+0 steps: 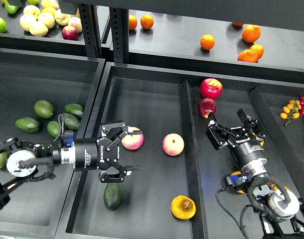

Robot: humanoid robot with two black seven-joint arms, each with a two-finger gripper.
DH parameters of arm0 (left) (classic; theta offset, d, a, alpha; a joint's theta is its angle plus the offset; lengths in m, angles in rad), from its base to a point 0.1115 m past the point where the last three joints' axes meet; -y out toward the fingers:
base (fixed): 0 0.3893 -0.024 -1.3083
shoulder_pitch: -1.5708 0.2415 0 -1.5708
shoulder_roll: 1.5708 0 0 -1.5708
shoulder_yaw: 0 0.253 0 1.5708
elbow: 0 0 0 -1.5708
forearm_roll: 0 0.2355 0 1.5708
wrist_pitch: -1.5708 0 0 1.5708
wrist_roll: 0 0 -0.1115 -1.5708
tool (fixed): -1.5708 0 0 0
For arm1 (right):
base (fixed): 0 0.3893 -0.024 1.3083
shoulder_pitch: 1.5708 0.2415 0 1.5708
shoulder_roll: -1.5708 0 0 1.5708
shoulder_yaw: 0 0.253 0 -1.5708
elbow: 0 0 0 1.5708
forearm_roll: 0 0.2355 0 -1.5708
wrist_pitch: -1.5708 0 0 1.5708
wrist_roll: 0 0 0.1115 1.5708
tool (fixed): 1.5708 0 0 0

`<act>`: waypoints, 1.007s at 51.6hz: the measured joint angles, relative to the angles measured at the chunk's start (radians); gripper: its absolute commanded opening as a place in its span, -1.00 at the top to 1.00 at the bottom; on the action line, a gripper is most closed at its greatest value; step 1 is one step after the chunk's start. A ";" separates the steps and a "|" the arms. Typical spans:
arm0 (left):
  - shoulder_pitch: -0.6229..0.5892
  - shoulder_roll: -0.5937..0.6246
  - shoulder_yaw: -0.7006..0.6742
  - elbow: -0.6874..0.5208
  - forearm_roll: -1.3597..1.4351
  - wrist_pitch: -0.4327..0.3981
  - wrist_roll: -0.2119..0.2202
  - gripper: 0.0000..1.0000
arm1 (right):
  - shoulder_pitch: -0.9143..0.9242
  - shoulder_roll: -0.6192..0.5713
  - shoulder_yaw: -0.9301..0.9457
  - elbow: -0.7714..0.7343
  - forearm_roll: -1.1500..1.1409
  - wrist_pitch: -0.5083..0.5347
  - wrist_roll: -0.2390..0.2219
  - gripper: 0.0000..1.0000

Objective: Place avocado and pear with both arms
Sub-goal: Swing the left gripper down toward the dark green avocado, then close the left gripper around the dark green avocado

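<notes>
The dark green avocado (pixel 112 195) lies on the floor of the middle black bin (pixel 142 99), near its front left. The yellow-orange pear (pixel 183 207) lies in the same bin at the front right, its brown dimple up. My left gripper (pixel 137 150) reaches in from the left, open and empty, just above the avocado and beside a pink-yellow apple (pixel 133 139). My right gripper (pixel 225 115) is open and empty over the right bin, close to a dark red apple (pixel 207 107).
A second pink-yellow apple (pixel 173 144) sits mid-bin. A red apple (pixel 211 88) is in the right bin. Several avocados (pixel 44 108) lie in the left bin. Oranges (pixel 249 45) and pale fruit (pixel 40 20) fill the back shelf. Small tomatoes (pixel 291 108) sit far right.
</notes>
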 measured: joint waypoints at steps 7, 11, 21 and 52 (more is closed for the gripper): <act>-0.154 0.049 0.164 0.002 0.075 0.000 0.006 -0.99 | 0.042 0.000 0.036 -0.044 0.001 -0.023 0.000 -0.99; -0.247 0.058 0.254 0.007 0.142 0.000 0.006 -0.99 | 0.060 0.000 0.047 -0.072 0.001 -0.027 0.000 -0.99; -0.448 0.030 0.473 0.016 0.249 0.000 0.006 -0.99 | 0.085 0.000 0.053 -0.091 0.003 -0.028 0.000 -0.99; -0.794 -0.246 1.055 0.113 0.251 0.000 0.006 -0.99 | 0.114 0.000 0.052 -0.100 0.007 -0.028 0.000 -0.99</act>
